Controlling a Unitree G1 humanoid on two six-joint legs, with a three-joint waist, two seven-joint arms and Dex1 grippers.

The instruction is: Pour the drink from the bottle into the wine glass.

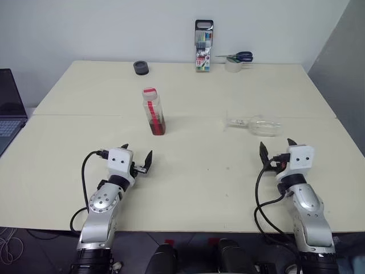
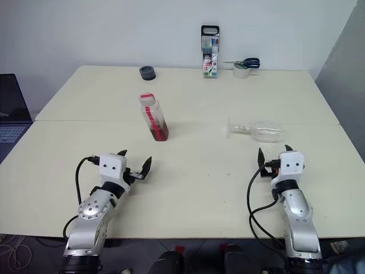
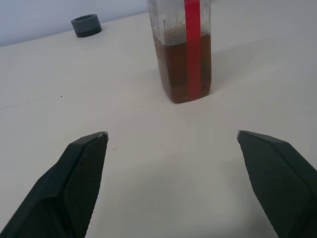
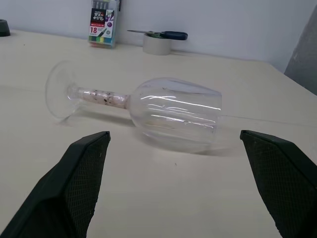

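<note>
Clear glass lies on its side: the wine glass [image 4: 148,111] rests just ahead of the right claw [image 1: 278,148], so it needs righting before pouring. Ahead of the left claw [image 1: 138,157] the bottle [image 1: 153,111] stands upright, capped, with its tea-coloured drink [image 3: 182,69]. Both claws gape wide, holding nothing, with bare table [image 1: 199,188] around them.

Capped bottle [image 1: 153,111] standing upright mid-table, holding reddish-brown drink [image 3: 182,69]; clear wine glass [image 4: 148,107] lying on side, well apart.
</note>
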